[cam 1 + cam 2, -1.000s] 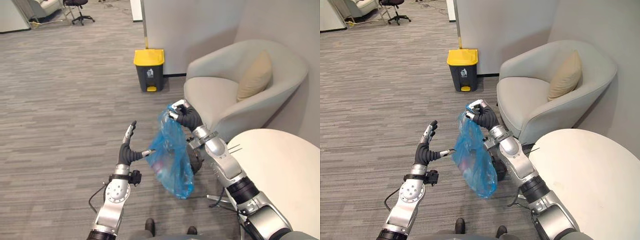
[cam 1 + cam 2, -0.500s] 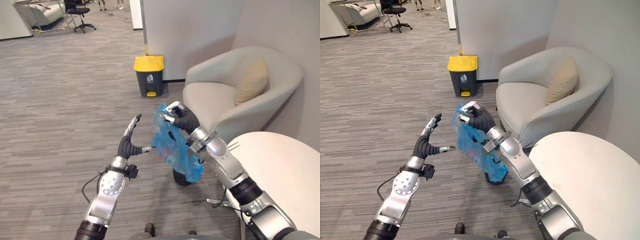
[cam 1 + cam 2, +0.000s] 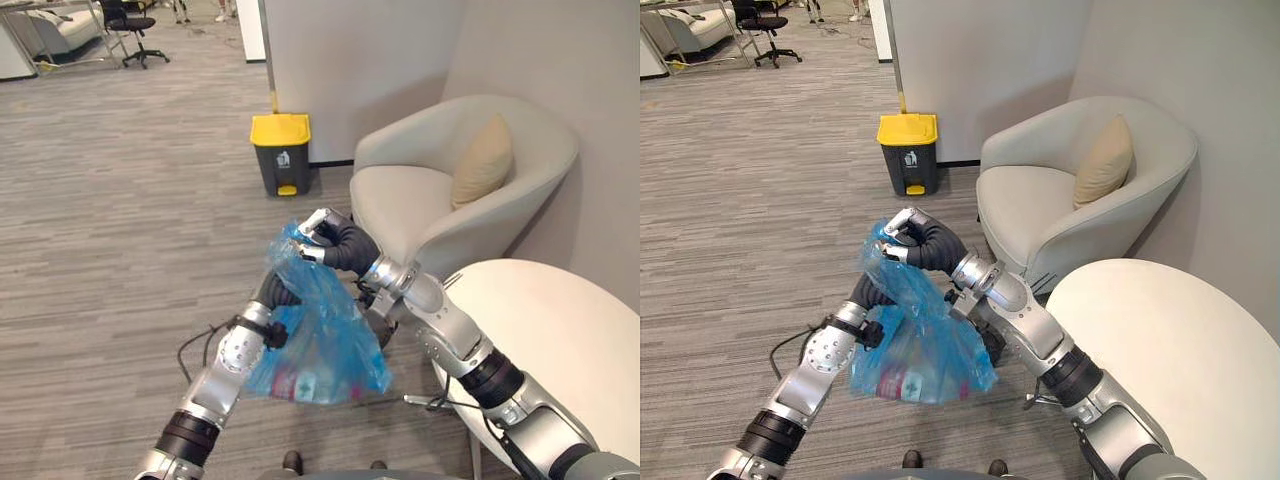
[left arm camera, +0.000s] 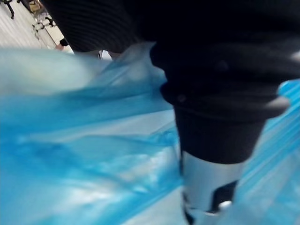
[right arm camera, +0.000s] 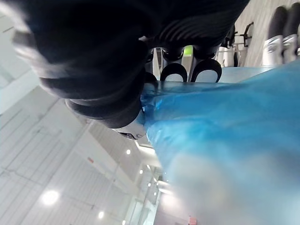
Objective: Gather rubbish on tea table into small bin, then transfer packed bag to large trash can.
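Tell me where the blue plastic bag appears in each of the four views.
Left eye view: blue plastic bag, lower centre, top pinched in the right hand.
Right eye view: bag lower centre-left, under that hand.
Left wrist view: bag close up, against the left hand.
Right wrist view: bag close up, beside the right hand.
Landmark: yellow-lidded trash can beyond it in both eye views.

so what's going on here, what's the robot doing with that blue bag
The robot's right hand is curled round the gathered top of a translucent blue plastic bag with rubbish inside, holding it up off the carpet beside the round white table. Its left hand is tucked in behind the bag, mostly hidden by the plastic. The dark grey trash can with a yellow lid stands ahead by the wall, lid down, so the bag has not been dropped in yet.
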Controlling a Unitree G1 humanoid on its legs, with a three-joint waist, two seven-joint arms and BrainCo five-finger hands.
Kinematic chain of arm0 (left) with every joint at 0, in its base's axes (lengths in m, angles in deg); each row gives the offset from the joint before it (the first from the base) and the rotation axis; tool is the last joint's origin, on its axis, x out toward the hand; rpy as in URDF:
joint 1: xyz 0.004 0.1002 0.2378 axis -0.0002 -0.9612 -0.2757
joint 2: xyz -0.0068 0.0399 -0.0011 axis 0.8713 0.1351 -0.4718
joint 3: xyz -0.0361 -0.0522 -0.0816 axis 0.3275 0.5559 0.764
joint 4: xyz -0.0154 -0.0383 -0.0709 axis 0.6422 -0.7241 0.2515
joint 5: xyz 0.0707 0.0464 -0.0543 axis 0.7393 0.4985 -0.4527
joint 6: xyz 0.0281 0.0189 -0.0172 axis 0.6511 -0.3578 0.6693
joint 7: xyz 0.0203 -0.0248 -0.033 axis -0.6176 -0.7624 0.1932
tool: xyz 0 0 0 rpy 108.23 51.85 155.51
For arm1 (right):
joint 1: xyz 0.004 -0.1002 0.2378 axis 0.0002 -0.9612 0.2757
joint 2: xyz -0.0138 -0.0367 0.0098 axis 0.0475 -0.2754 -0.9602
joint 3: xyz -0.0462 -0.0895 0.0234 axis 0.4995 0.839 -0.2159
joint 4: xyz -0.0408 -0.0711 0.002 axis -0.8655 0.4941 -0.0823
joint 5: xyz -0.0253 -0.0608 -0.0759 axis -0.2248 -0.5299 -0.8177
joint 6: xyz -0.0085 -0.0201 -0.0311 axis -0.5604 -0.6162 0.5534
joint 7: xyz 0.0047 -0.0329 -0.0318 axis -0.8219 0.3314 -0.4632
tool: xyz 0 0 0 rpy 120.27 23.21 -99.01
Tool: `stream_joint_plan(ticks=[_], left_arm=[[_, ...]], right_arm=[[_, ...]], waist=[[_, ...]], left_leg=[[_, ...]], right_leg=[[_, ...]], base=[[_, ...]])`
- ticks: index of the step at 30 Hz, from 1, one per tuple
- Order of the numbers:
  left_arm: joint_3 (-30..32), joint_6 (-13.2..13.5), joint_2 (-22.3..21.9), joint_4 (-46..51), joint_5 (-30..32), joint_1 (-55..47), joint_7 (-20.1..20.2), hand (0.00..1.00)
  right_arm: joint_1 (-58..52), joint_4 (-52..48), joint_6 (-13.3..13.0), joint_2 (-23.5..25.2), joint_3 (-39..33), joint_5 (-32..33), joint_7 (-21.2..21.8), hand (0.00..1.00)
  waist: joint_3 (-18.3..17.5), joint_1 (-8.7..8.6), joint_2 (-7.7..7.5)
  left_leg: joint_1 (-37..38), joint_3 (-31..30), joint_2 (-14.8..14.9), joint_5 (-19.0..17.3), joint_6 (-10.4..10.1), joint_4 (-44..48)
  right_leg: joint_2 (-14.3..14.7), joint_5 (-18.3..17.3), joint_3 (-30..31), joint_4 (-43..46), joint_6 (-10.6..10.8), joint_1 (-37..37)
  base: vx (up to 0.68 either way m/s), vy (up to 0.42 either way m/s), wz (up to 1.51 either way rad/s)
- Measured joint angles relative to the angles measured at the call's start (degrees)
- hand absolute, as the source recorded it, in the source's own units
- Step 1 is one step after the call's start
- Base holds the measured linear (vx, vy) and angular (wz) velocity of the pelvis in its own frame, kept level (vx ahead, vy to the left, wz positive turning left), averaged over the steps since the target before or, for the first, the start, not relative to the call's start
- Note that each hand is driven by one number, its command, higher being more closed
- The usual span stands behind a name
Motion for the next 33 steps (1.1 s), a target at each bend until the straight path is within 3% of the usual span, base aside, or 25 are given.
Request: stream_joint_plan(ticks=[6, 7, 22, 29, 30, 33], left_arm=[[-3.2, -1.2, -0.2, -3.4, -0.7, -0.6, 1.7, 0.0], [-3.2, -1.2, -0.2, -3.4, -0.7, -0.6, 1.7, 1.0], [-4.9, -1.1, -1.3, -2.7, -8.5, -0.1, -0.9, 1.0], [-0.9, -1.1, -2.5, -1.9, -9.1, -0.2, -3.2, 1.0], [0.2, -1.2, -2.6, -1.5, -9.1, -0.5, -3.6, 1.0], [2.5, -1.2, -3.4, 0.0, -9.6, -1.5, -4.8, 1.0]], right_arm=[[6.0, 3.4, -1.5, 3.1, 0.0, -2.7, -2.5, 1.0], [6.0, 4.3, -1.5, 3.4, 0.1, -2.9, -2.7, 1.0], [9.8, 8.1, -1.5, 4.4, 2.3, -4.9, -3.8, 1.0], [6.8, 9.6, -1.5, 4.4, 2.2, -7.1, -3.5, 1.0], [5.1, 9.6, -1.5, 4.4, 2.2, -7.4, -3.5, 0.0], [0.6, 9.6, -1.4, 4.3, 1.8, -9.5, -3.4, 0.0]], waist=[[-0.3, 0.26, -0.42], [-0.3, 0.26, -0.47], [-0.5, 0.14, -0.83], [-0.6, 0.1, -1.7], [-0.5, 0.11, -1.84], [-0.5, 0.07, -2.05]], left_leg=[[0.0, -0.1, 0.5, 0.0, -0.2, 0.0], [0.0, -0.1, 0.5, 0.0, -0.2, 0.0], [-0.2, -0.3, 0.7, 0.1, -0.3, 0.0], [-0.2, -0.2, 0.7, 0.1, -0.3, 0.0], [-0.2, -0.2, 0.7, 0.1, -0.3, 0.0], [-0.2, -0.2, 0.7, 0.1, -0.3, 0.0]], right_leg=[[0.5, 0.1, 0.1, -0.3, -0.1, 0.2], [0.6, 0.1, 0.0, -0.3, -0.1, 0.2], [0.8, 0.1, -0.2, -0.5, -0.2, 0.3], [0.8, 0.1, -0.1, -0.5, -0.2, 0.2], [0.8, 0.1, -0.1, -0.5, -0.2, 0.2], [0.8, 0.1, -0.1, -0.5, -0.2, 0.2]], base=[[0.0, -0.002, 0.0], [0.0, 0.0, 0.0], [0.0, 0.0, 0.0], [0.0, 0.0, 0.0], [0.0, 0.0, 0.0], [0.0, 0.0, 0.0]])
